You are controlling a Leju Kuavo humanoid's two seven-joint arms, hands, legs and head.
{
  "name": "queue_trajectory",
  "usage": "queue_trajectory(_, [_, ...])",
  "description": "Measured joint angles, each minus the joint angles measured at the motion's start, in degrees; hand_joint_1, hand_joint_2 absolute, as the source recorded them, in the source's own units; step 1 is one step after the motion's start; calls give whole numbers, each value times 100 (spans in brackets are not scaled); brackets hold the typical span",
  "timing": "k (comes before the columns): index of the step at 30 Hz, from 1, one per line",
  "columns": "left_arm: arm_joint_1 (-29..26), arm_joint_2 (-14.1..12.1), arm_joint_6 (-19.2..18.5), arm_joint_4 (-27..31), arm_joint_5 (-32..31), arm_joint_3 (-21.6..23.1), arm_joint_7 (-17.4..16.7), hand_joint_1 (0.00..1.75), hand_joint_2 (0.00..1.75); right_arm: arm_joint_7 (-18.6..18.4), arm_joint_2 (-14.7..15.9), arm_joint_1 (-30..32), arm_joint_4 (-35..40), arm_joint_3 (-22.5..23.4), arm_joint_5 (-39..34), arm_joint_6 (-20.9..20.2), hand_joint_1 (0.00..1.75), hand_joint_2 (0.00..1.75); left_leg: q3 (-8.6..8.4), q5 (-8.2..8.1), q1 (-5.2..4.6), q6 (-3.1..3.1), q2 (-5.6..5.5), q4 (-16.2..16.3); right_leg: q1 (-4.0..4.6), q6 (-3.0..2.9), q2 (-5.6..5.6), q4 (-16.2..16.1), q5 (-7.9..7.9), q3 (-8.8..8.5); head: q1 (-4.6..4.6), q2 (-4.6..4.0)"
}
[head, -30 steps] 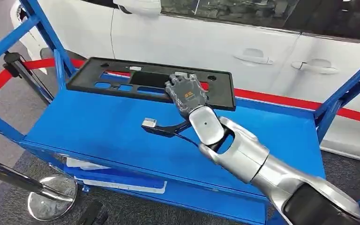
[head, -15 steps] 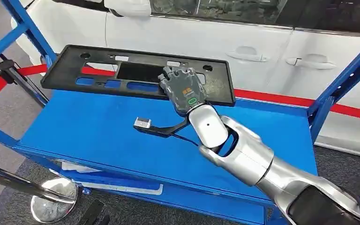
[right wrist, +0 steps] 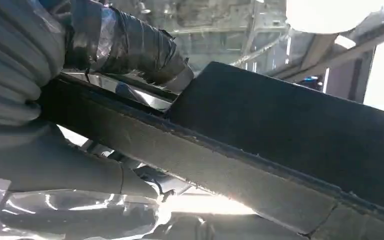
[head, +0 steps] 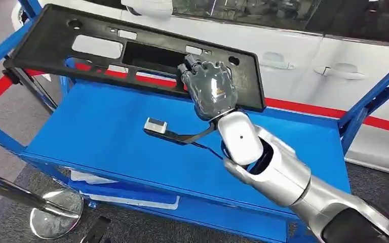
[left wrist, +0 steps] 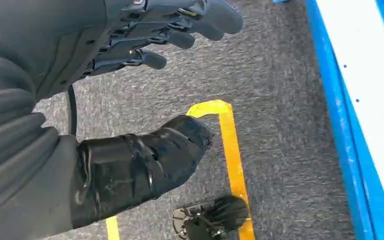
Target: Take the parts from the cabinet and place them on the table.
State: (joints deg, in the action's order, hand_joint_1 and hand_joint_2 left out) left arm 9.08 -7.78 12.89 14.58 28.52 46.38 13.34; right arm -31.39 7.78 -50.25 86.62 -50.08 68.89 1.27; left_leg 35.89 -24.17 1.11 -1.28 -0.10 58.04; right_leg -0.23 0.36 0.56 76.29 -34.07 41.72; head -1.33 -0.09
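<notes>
i count one black plastic panel (head: 131, 55), gripped along its near edge by my right hand (head: 210, 91) and tilted above the blue cabinet shelf (head: 106, 147). the left wrist view adds my left hand (left wrist: 145, 35), fingers apart, holding nothing, over grey carpet (left wrist: 280, 100).

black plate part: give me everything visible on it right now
The black plate part is a long, flat rectangular panel, matte like moulded plastic, with a large rectangular opening mid-panel, smaller slots and round holes near its ends. It is lifted and tilted above the blue shelf, touching nothing there. The right hand grips its near edge towards one end; the right wrist view shows its thin edge.
</notes>
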Motion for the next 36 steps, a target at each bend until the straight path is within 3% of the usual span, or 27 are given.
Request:
queue_trajectory(2, [-3,13,13,0,0,-13,-24,0,175,0,29,30,61,24,-4,46,175,175,41,12,3,7,-4,41,-26,-5,-3,-528,308,-320,0,0])
queue_trajectory(4, [1,24,18,0,-7,-13,-31,0,175,0,31,29,109,48,-7,85,175,175,88,26,4,31,-11,96,-36,-30,-2,-1473,643,-845,2,0])
queue_trajectory(5, [4,26,18,0,-9,-15,-33,0,175,7,31,32,131,64,-7,101,175,175,134,41,-34,79,-21,124,9,-37,4,-1610,594,-883,-2,0])
queue_trajectory(8, [-11,28,3,0,-24,-17,-57,0,175,44,40,143,219,162,0,384,175,175,170,154,-2,208,-22,65,37,-141,9,-1584,695,-792,-7,0])
queue_trajectory(9, [-36,26,-6,-4,-24,-20,-57,0,175,72,40,191,223,188,4,497,175,175,199,170,-1,249,-27,60,6,-196,0,-1634,766,-788,-2,0])
queue_trajectory(10, [-39,28,-19,-4,-26,-22,-55,0,175,83,37,211,243,201,9,569,175,175,242,42,11,274,-16,114,-15,-240,-10,-1658,831,-747,-15,0])
queue_trajectory(11, [-55,33,-24,-4,-26,-22,-55,0,175,90,37,218,267,208,9,625,175,175,341,-212,10,297,-11,310,-15,-262,-10,-1661,873,-693,-26,0])
queue_trajectory(13, [-69,31,-35,-7,-26,-24,-42,0,175,109,37,261,284,267,9,708,175,175,573,-804,11,314,-9,1094,2,-309,-18,-1658,956,-581,-35,0])
queue_trajectory(14, [-72,31,-35,-7,-26,-24,-37,0,175,111,37,304,286,298,9,739,175,175,647,-999,7,317,-10,1451,18,-314,-20,-1654,1004,-515,-37,0])
queue_trajectory(15, [-77,33,-35,-7,-26,-26,-35,0,175,111,37,349,293,324,0,745,175,175,623,-1054,5,309,-10,1607,34,-318,-21,-1647,1053,-444,-35,0])
queue_trajectory(16, [-81,33,-37,-7,-28,-26,-33,0,175,114,37,392,300,339,-4,750,175,175,463,-992,0,288,-9,1488,47,-319,-20,-1640,1103,-370,-35,0])
queue_trajectory(18, [-80,31,-41,-7,-35,-26,-31,0,175,122,37,425,302,357,-4,754,175,175,-129,-722,-22,226,-9,723,71,-317,-16,-1625,1191,-254,-37,0])
queue_trajectory(19, [-64,31,-43,-7,-35,-26,-29,0,175,136,37,425,315,379,-4,756,175,175,-548,-624,-51,157,-9,157,79,-309,-11,-1624,1250,-202,-37,0])
queue_trajectory(20, [-42,20,-48,-7,-35,-28,-31,0,175,140,35,433,343,403,-11,772,175,175,-563,-690,-85,109,-5,16,96,-272,-18,-1638,1304,-177,-26,0])
queue_trajectory(21, [-43,24,-50,-7,-35,-28,-22,0,175,149,40,436,345,420,-28,789,175,175,-541,-552,-108,84,-17,-19,85,-252,-23,-1646,1341,-170,-4,0])
queue_trajectory(24, [-60,22,-59,-7,-35,-35,-22,0,175,197,35,480,350,431,-57,922,175,175,-481,-433,-136,-13,-17,-34,52,-141,-34,-1727,1486,-180,-22,0])
queue_trajectory(25, [-69,33,-63,-7,-39,-35,-20,0,175,205,40,496,350,435,-63,946,175,175,-505,-337,-53,-37,9,-127,74,-117,-28,-1682,1445,-146,-19,0])
queue_trajectory(26, [-62,33,-76,-7,-42,-35,-22,0,175,210,40,520,361,442,-94,988,175,175,-451,-238,-64,-59,37,-159,68,-65,-27,-1549,1145,-90,4,0])
queue_trajectory(27, [-50,33,-78,-7,-42,-35,-20,0,175,214,40,523,363,448,-164,1003,175,175,-370,-169,-60,-103,44,-158,50,-47,-30,-1210,741,0,20,0])
queue_trajectory(28, [-45,33,-83,-7,-39,-35,-20,0,175,216,40,535,363,466,-223,1021,175,175,-281,-102,-59,-104,44,-152,19,-23,-30,-766,392,94,24,0])
queue_trajectory(29, [-50,33,-87,-7,-39,-35,-18,0,175,225,40,553,363,477,-302,1043,175,175,-198,-39,-59,-100,45,-151,-10,4,-31,-347,157,155,20,0])
queue_trajectory(30, [-59,33,-89,-7,-31,-35,-16,0,175,234,40,572,363,479,-388,1064,175,175,-117,21,-57,-91,46,-141,-35,28,-31,-84,102,150,22,0])
queue_trajectory(32, [-68,33,-92,-7,-20,-35,-11,0,175,275,37,594,363,483,-583,1099,175,175,74,128,-30,-42,48,-89,-82,74,-34,-166,388,-136,20,0])
queue_trajectory(33, [-68,33,-96,-7,-20,-35,-9,0,175,297,37,594,365,488,-669,1121,175,175,170,171,-6,-8,48,-44,-106,93,-34,-507,570,-439,20,0])
queue_trajectory(34, [-66,33,-98,-7,-17,-35,-5,0,175,313,35,593,387,497,-752,1143,175,175,250,205,9,32,46,14,-129,116,-33,-972,632,-817,22,0])
queue_trajectory(35, [-69,26,-98,-7,-17,-37,-5,0,175,313,35,588,413,510,-800,1163,175,175,324,228,2,70,40,64,-145,135,-23,-1413,416,-1119,33,0])
queue_trajectory(36, [-68,28,-100,-7,-17,-37,-2,0,175,319,20,590,444,518,-835,1189,175,175,364,263,2,112,36,102,-68,68,13,-1646,339,-1210,24,0])
